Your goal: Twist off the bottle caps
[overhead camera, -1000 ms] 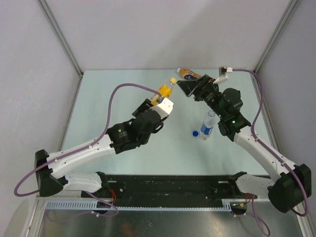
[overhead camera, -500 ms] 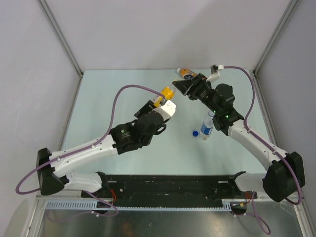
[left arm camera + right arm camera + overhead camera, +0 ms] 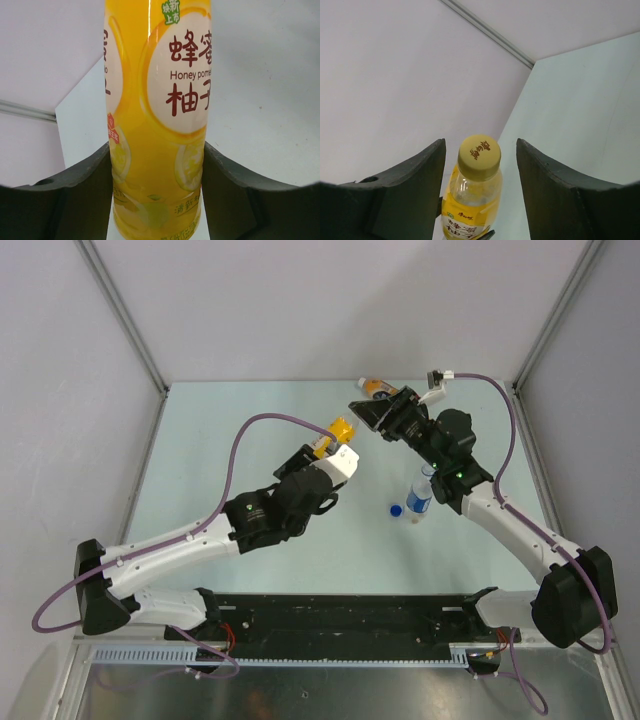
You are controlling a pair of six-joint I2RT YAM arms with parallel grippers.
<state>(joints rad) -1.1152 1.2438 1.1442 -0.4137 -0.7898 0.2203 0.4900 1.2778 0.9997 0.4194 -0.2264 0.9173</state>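
Top external: fixed high above and behind the arm bases, looks down and forward over the whole tabletop (image 3: 200, 460) to its far edge. Left wrist: sits very close, faces the label of the yellow bottle (image 3: 157, 100) held in the left end effector (image 3: 156, 160). Right wrist: stands a little farther off, looks at the yellow cap (image 3: 479, 152) between the fingers of the right end effector (image 3: 480, 145), with a tabletop corner behind. All three share that one bottle, seen from above toward the middle of the far edge.

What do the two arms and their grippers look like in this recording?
The left arm and right arm have white links and black joint housings, each with a small green light. A purple cable loops along each. Gripper fingers are dark, matte, curved; the left gripper carries a white cover.
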